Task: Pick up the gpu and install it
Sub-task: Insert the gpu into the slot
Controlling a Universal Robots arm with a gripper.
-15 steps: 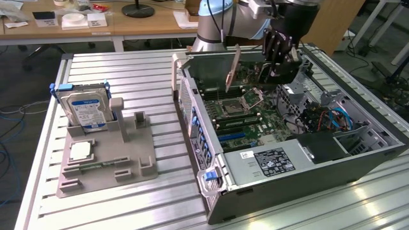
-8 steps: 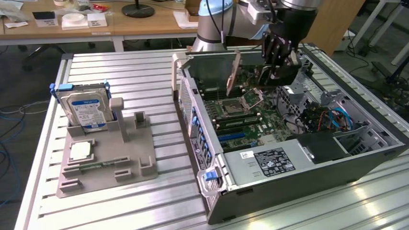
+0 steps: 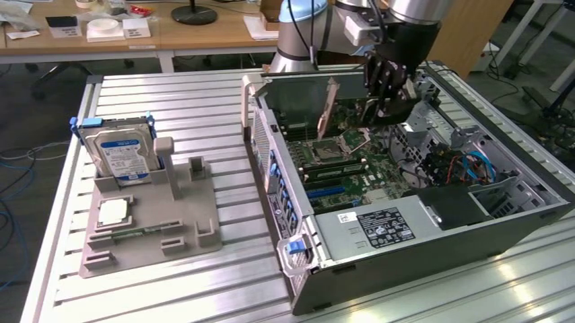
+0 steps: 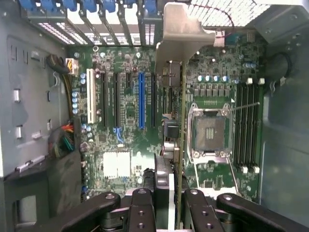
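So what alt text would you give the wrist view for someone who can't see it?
The gripper holds the gpu edge-on over a green motherboard inside an open computer case. An empty processor socket and a blue slot lie on either side of the card.

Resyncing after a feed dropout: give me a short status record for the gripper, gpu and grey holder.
gripper: shut on the gpu, over the open computer case
gpu: upright, silver bracket toward the blue clips, beside the open CPU socket; whether seated, cannot tell
grey holder: hard drive standing, CPU chip lying flat
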